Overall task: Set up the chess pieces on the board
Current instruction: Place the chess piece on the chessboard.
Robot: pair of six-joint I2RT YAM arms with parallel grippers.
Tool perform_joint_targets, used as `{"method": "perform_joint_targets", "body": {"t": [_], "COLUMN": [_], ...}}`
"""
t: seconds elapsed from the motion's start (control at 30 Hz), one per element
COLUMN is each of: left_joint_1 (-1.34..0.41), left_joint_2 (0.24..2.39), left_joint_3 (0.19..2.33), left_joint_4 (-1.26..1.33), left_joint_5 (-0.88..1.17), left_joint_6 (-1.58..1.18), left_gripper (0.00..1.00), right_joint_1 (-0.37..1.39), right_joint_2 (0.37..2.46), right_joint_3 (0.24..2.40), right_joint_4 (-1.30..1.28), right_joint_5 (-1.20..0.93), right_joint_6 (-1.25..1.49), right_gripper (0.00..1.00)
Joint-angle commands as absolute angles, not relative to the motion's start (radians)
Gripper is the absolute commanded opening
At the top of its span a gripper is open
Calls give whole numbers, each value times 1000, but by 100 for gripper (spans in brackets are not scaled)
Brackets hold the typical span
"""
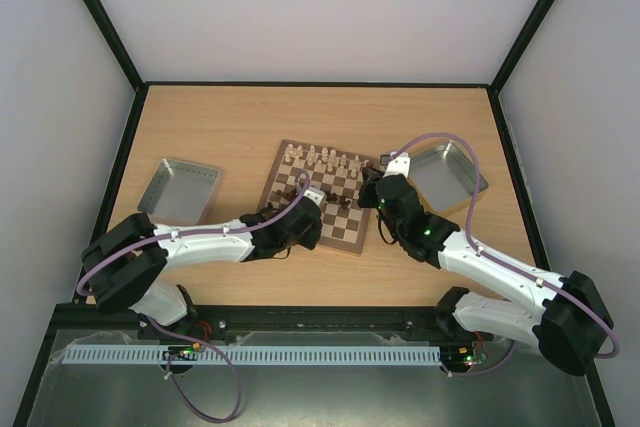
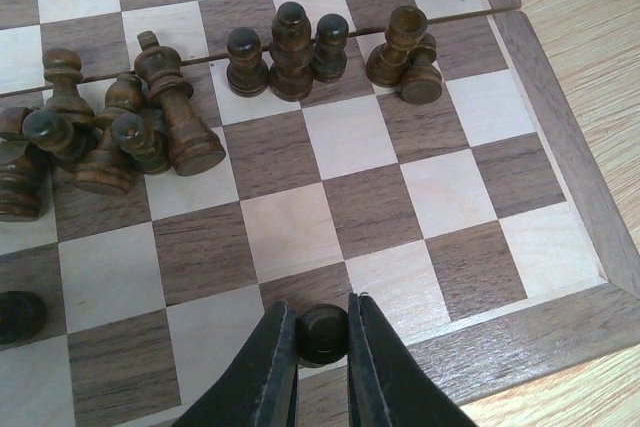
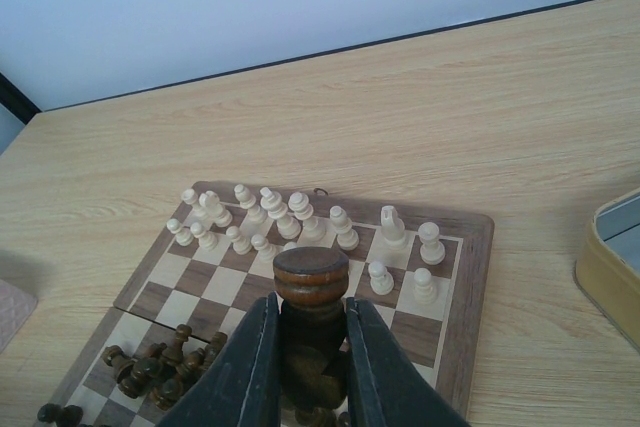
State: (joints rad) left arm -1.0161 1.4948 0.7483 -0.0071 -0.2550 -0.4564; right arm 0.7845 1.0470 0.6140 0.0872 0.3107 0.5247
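Left gripper (image 2: 321, 319): jaws closed on a small dark piece (image 2: 322, 339), bottom centre of the left wrist view, over the last row of squares by the near rim of the board (image 2: 578, 157). Whether its base touches the square: cannot tell.

Right gripper (image 3: 310, 309): clamped on a large dark piece (image 3: 312, 272), bottom centre of its view, raised above the board, round base facing the camera.

The other dark pieces (image 2: 130, 127) are bunched in the upper left and upper middle of the left wrist view, several leaning on each other. The cream pieces (image 3: 300, 219) stand in two rows at the board's far side. Two metal trays (image 1: 180, 190) flank the board on the table (image 1: 250, 117).

Risks:
- Large piece looks held base-up or sideways, so set down like that it would likely fall.
- Small piece is close to the rim. An off-centre release could tip it.
- Bunched dark pieces topple if a finger brushes them.
- Both arms crowd the board's near half, so they could collide.

Hidden:
- Small piece's type: only its top shows.
- Large piece's lower body is between the fingers.
- Pieces at the left edge of the left wrist view are cut off.
- The arms cover part of the board from above.
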Motion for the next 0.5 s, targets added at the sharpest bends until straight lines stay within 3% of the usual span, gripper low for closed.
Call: {"method": "perform_joint_targets", "body": {"t": [0.0,0.13,0.2,0.33,0.47], "left_joint_1": [-1023,-1023,-1023,-1023,-1013], "left_joint_2": [1512,1525,1521,1477,1385], "left_joint_3": [729,730,729,739,783], "left_joint_4": [43,51,45,4,-44], "left_joint_5": [-272,-272,-283,-287,-269], "left_joint_6": [-462,-463,-468,-471,-470], "left_gripper": [12,14,20,49,66], "right_joint_1": [778,776,775,775,775], "right_joint_2": [1043,1039,1036,1022,1014], "right_joint_3": [608,609,608,606,618], "right_joint_4": [107,104,103,107,101], "right_joint_5": [320,320,319,307,208], "right_joint_6": [535,534,534,531,487], "right_gripper": [13,13,13,13,13]}}
